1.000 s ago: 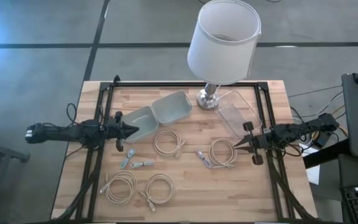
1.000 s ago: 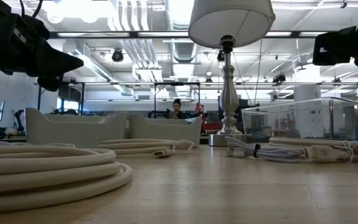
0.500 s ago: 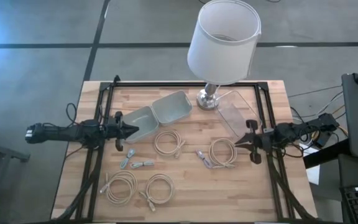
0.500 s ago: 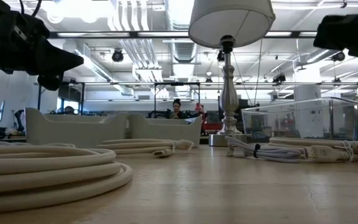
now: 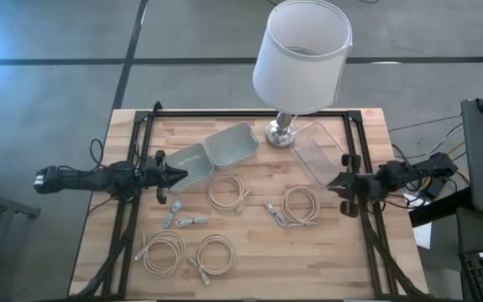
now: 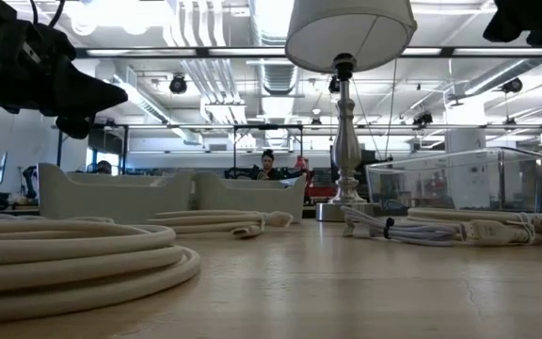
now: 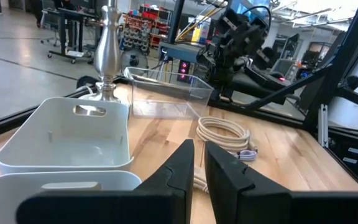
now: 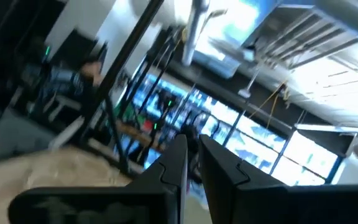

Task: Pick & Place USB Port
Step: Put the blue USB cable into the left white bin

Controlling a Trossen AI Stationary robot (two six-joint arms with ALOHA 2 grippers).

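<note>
One claw, the right claw, has risen higher above the table.

Nothing here carries writing I can read. The bins, the coiled cables and the lamp bear no legible label, brand or number.

— What is lying nearest the lens?
— A coiled cream cable is resting on the wooden table.
— And behind it?
— Two pale bins, a silver lamp and a clear box are standing there.
</note>
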